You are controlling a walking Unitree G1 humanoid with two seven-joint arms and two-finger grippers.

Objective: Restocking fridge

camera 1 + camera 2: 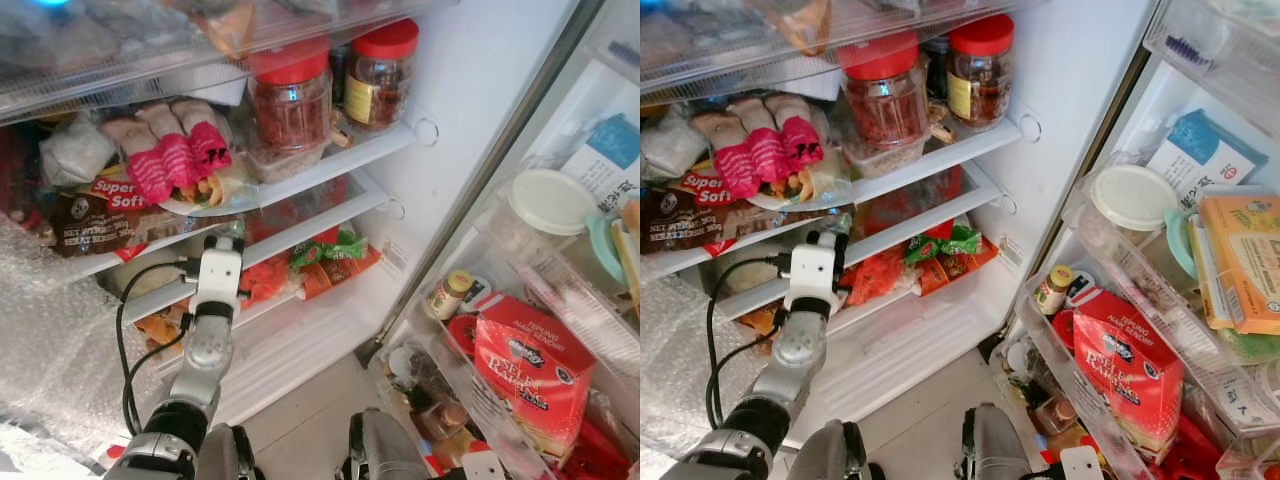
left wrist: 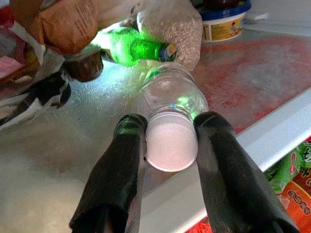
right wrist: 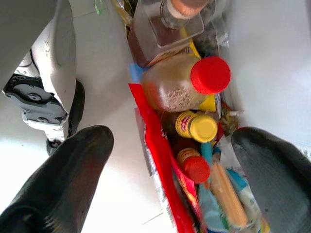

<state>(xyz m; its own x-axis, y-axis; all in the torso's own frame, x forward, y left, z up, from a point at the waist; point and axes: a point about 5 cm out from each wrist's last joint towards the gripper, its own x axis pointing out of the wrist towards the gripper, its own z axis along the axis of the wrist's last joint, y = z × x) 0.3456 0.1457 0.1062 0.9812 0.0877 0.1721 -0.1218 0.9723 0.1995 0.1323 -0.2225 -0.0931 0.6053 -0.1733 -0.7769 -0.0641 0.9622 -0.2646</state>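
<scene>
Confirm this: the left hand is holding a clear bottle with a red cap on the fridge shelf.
Not quite. The cap is white, not red, as the left wrist view shows. The rest holds: the left hand grips the clear bottle by its cap end on the fridge shelf.

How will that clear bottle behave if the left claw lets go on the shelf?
The bottle lies on its side, so it may roll on the smooth glass shelf. It looks clear and empty, probably light and easily nudged. The left claw pinches only its white cap, so it could pivot.
</scene>
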